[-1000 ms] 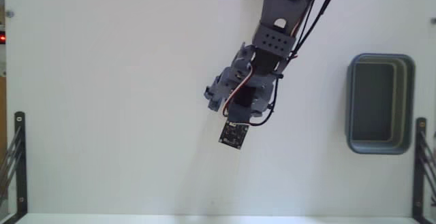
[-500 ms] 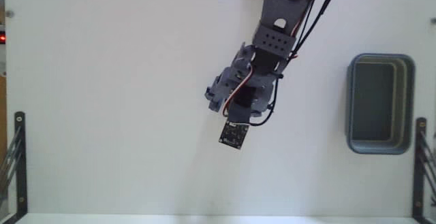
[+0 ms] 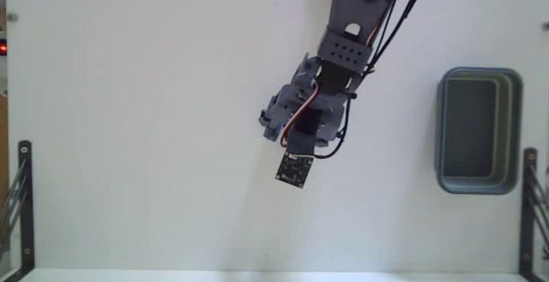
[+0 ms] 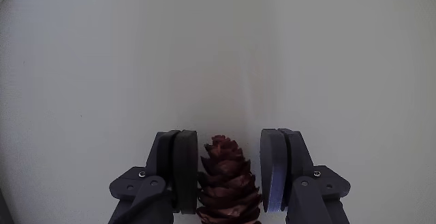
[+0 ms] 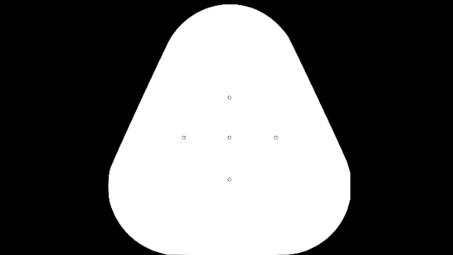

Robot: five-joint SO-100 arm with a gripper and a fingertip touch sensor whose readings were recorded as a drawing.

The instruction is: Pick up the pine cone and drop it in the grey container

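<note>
Two dark fingers (image 4: 178, 169) of the hand (image 4: 229, 173) stand on either side of the pine cone (image 4: 228, 183) in the wrist view. We see the left one touching its scales and a thin gap at the right one, so the hand is spread, not clenched. The cone lies on the white surface (image 3: 129, 128). In the fixed view the arm (image 3: 339, 59) hides it; the grey container (image 3: 478, 130) sits well to the right of the arm.
</note>
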